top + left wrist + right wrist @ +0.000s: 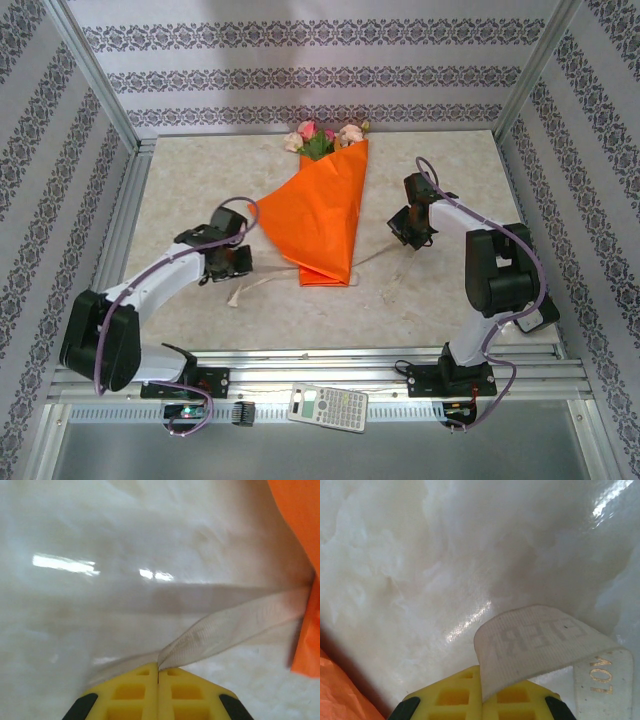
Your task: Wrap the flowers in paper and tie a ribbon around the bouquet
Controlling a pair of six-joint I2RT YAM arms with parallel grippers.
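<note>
Left gripper (158,670) is clamped shut on one end of the ribbon (235,625), at 9 o'clock from the tip of the bouquet (325,215). At 3 o'clock, the right gripper (481,672) pinches the other end. The bouquet lies mid-worktop (200,180), flowers (322,135) toward 12. Wrapping looks done and tying is in hand. Next, I judge, the ends must cross over the cone.
</note>
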